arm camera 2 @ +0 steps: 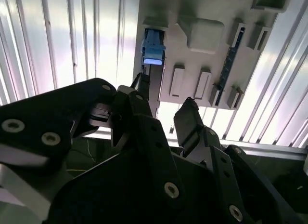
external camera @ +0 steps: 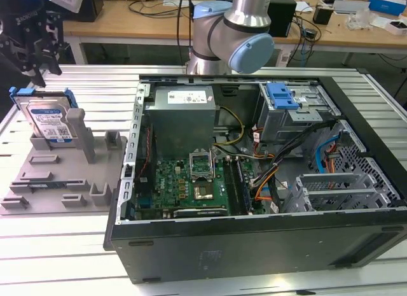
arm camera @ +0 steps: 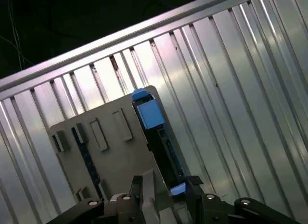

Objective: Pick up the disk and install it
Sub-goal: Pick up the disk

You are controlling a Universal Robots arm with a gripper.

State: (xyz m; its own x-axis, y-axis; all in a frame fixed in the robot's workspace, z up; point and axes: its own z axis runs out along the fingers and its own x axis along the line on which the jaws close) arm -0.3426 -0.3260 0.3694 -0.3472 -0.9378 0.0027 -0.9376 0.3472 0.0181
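Atop 1 gray fixture (external camera: 54, 181), 1 upright disk (external camera: 49, 121) w/ jaws spread apart above.

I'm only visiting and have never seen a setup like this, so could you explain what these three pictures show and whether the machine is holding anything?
The machine is a robot arm with a black two-fingered gripper at its end. The exterior view comes from a camera off the arm and takes in the metal table. Both wrist views come from cameras riding near the arm's wrist, looking past the gripper. On the table stand an open computer case and a grey holder tray. A disk in a blue frame stands on edge in that tray. The gripper hangs above the disk with its fingers apart, and it holds nothing.
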